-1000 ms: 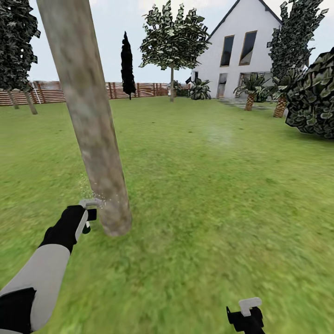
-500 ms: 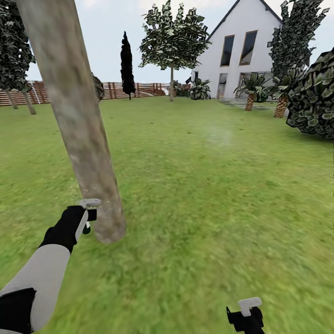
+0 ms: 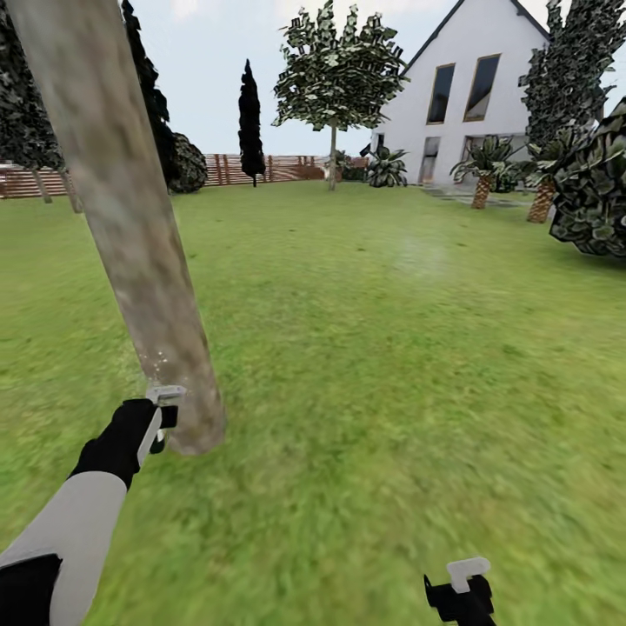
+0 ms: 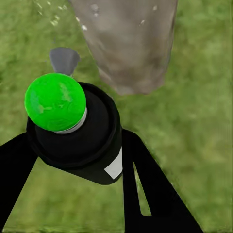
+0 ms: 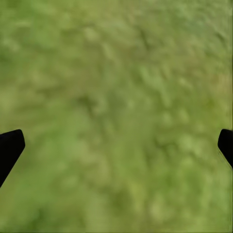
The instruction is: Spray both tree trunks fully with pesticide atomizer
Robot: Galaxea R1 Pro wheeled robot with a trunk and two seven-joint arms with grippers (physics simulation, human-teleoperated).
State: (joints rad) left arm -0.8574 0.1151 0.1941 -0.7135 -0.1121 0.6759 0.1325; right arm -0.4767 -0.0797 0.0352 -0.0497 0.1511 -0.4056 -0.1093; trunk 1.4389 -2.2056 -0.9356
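Observation:
My left gripper (image 3: 155, 423) is shut on the pesticide atomizer (image 4: 99, 131), a dark cylinder with a bright green dome (image 4: 55, 101) on top and a grey nozzle (image 4: 64, 59). Its light cap (image 3: 166, 396) sits right beside the base of the near tree trunk (image 3: 130, 235), a thick pale column leaning left. The nozzle faces that trunk (image 4: 128, 43), and white droplets speckle the bark. A second tree (image 3: 333, 161) stands far off across the lawn. My right gripper (image 3: 461, 594) hangs low over grass, open and holding nothing (image 5: 116, 148).
Green lawn (image 3: 391, 365) stretches ahead to a brown slat fence (image 3: 261, 168). A white house (image 3: 487, 96) stands at the far right with short palms (image 3: 481, 178) in front. A dark bush (image 3: 596, 191) is at the right edge, and a narrow dark cypress (image 3: 250, 122) by the fence.
The whole view has shifted as the camera moved; the near trunk now stands further left in the picture and nearer the left gripper. The left arm has lowered slightly; the right arm keeps its pose.

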